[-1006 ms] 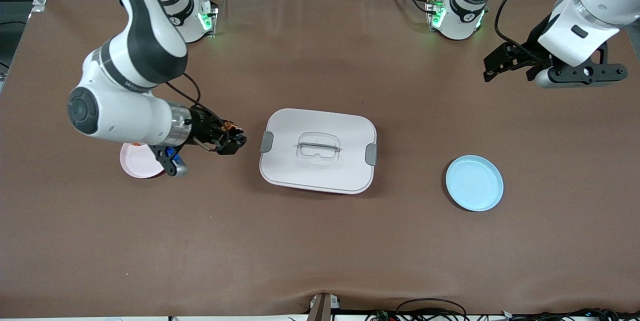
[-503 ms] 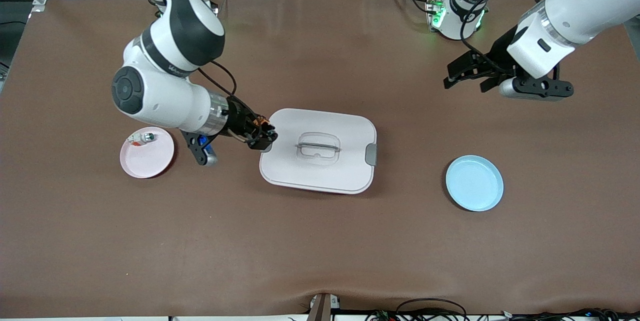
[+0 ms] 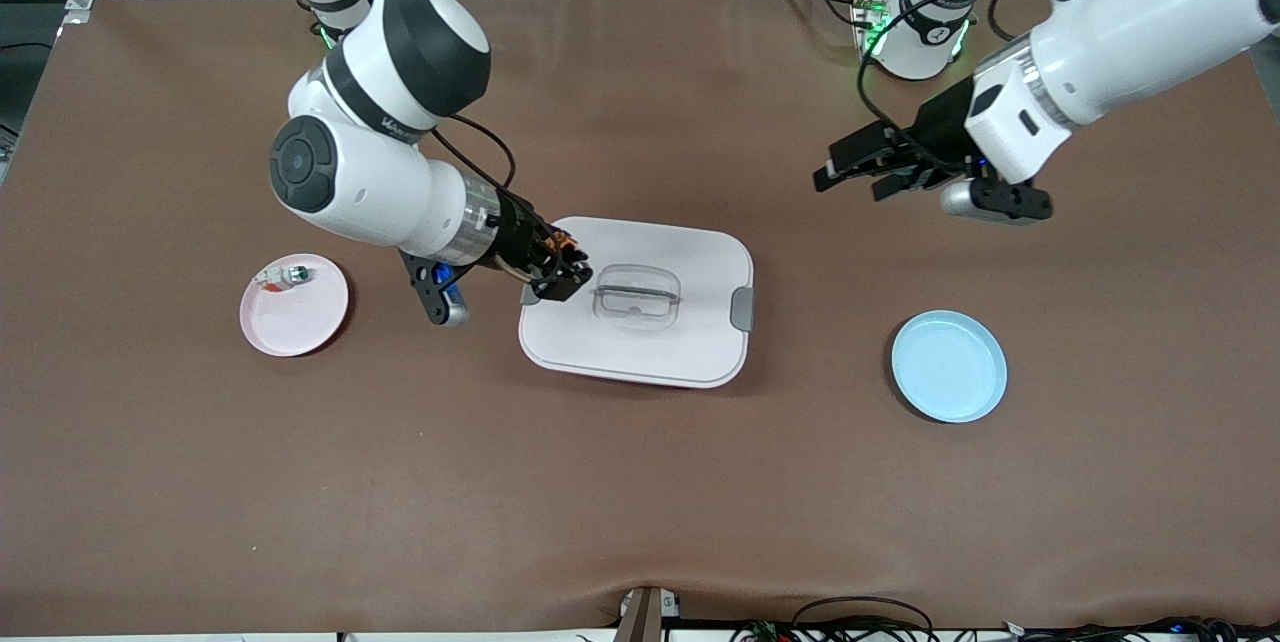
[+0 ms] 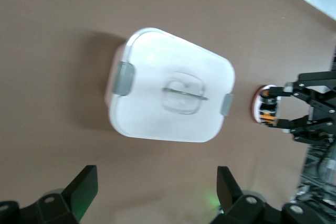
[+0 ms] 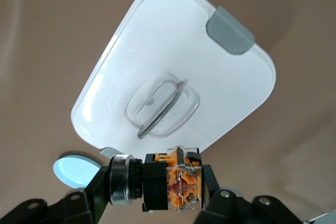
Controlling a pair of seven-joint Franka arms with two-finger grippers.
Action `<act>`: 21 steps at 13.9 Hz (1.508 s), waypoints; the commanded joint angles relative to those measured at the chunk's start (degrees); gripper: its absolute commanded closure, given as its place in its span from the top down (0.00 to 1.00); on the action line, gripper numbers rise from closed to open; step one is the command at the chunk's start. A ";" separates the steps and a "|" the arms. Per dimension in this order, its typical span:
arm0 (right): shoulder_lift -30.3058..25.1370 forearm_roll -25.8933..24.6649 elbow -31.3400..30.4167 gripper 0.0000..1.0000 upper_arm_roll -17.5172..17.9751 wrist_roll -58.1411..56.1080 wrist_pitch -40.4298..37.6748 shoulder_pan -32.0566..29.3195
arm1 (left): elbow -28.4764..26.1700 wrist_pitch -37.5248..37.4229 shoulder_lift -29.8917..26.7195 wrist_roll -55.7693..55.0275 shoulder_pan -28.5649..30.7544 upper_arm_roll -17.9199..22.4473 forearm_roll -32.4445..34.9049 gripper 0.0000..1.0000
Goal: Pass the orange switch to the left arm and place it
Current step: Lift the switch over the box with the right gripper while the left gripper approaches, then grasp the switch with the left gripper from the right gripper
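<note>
My right gripper (image 3: 556,274) is shut on the orange switch (image 5: 165,182), a small black part with orange markings, and holds it over the edge of the white box (image 3: 640,332) at the right arm's end. The switch shows in the front view as an orange speck (image 3: 562,244) and in the left wrist view (image 4: 266,111). The box lies closed in the middle of the table (image 4: 157,66) (image 5: 173,51). My left gripper (image 3: 850,172) is open and empty, in the air over bare table between the box and the left arm's base.
A pink plate (image 3: 295,317) with a small silver-white part (image 3: 290,274) sits toward the right arm's end. A light blue plate (image 3: 948,366) sits toward the left arm's end, nearer the front camera than my left gripper.
My right gripper has carried the switch from beside the pink plate to over the box's edge. My left gripper has moved in from the table's end toward the box.
</note>
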 commanded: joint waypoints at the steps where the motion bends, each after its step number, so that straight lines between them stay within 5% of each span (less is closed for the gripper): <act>1: 3.70 1.77 6.09 0.00 -0.62 4.60 1.10 1.93 | -4.06 5.88 -0.79 0.71 0.24 -2.18 -6.47 0.97; 8: 5.37 5.99 7.23 0.00 -0.62 10.84 7.79 3.96 | -10.83 14.51 0.08 12.82 0.15 -4.74 -23.43 0.83; 13: 10.29 6.08 13.56 0.00 -0.62 17.09 7.88 5.45 | -10.58 26.27 4.65 16.17 -0.46 -9.21 -31.00 0.79; 21: 11.87 6.26 14.44 0.00 -0.53 24.12 8.58 6.33 | -6.98 30.16 10.01 20.84 -0.55 -10.19 -32.16 0.74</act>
